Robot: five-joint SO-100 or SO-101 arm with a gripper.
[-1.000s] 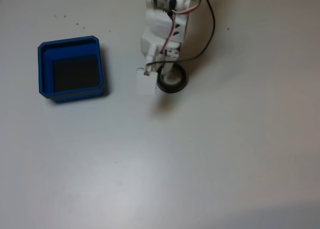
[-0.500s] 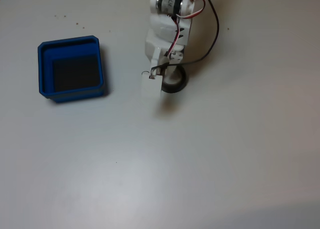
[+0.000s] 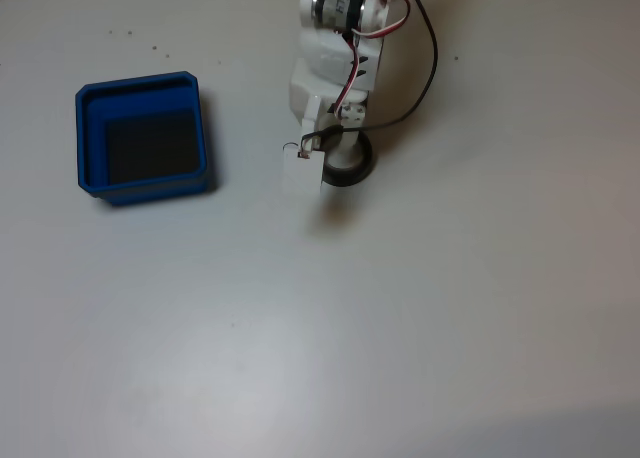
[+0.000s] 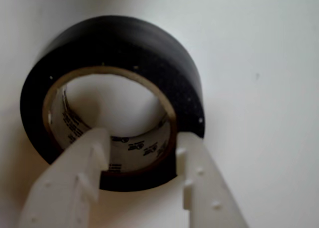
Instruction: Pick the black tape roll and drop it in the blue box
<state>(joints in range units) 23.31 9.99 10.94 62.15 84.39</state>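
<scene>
Black tape roll (image 4: pixel 113 58): lying flat on the white table (image 3: pixel 400 328), hole facing up, so its axis stands upright; round, hence no long side to speak of; in the fixed view placed right of the blue box and well apart from it, partly under the arm.
Core (image 4: pixel 127 148): pale, printed inside, seen from above in the wrist view.
Gripper (image 4: pixel 142 151): down at the roll's near side in the wrist view; left finger (image 4: pixel 75 173) reaching inside the hole, right finger (image 4: pixel 199 183) against the outer black wall; near wall of the ring between them; whether pressed tight on it, cannot tell.
Blue box (image 3: pixel 143 85): at the left of the fixed view, square, open side up, dark floor bare.
Arm (image 3: pixel 330 68): white, coming down from the top edge of the fixed view, red and black wires looping beside it.
</scene>
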